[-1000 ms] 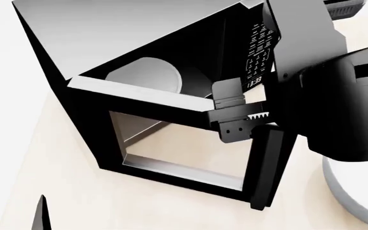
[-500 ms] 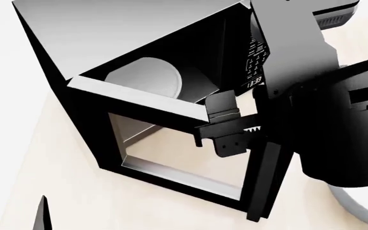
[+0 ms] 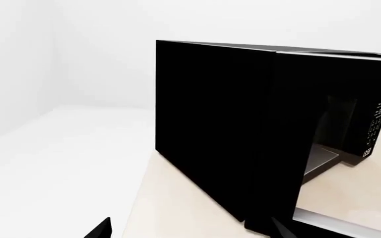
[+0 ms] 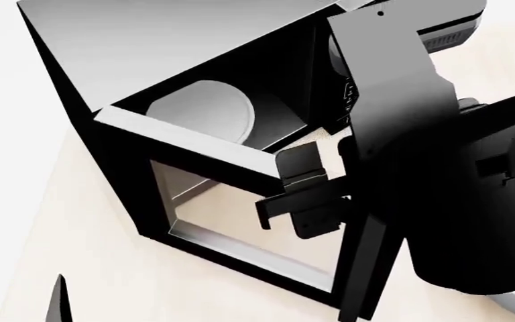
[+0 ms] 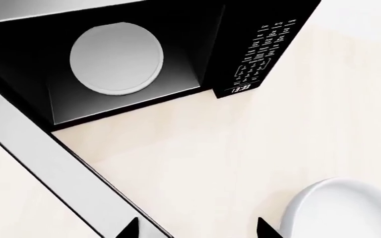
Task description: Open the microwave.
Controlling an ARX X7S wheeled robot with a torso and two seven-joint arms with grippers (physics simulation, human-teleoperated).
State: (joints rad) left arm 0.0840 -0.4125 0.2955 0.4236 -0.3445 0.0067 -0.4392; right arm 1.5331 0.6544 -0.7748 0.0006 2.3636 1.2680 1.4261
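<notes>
A black microwave (image 4: pixel 177 74) sits on the pale table (image 4: pixel 78 268), its door (image 4: pixel 239 221) swung well out toward the robot, turntable (image 4: pixel 204 111) exposed. The right gripper (image 4: pixel 298 194) hovers at the door's top edge near the handle (image 4: pixel 365 268), jaws apart, holding nothing. To finish well, push the door wide along its hinge arc, clear of the white bowl (image 5: pixel 343 210). The left gripper (image 3: pixel 97 230) barely shows; I cannot tell its state.

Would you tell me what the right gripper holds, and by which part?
Nothing is clamped: the right gripper stands open beside the microwave door, at its edge.
</notes>
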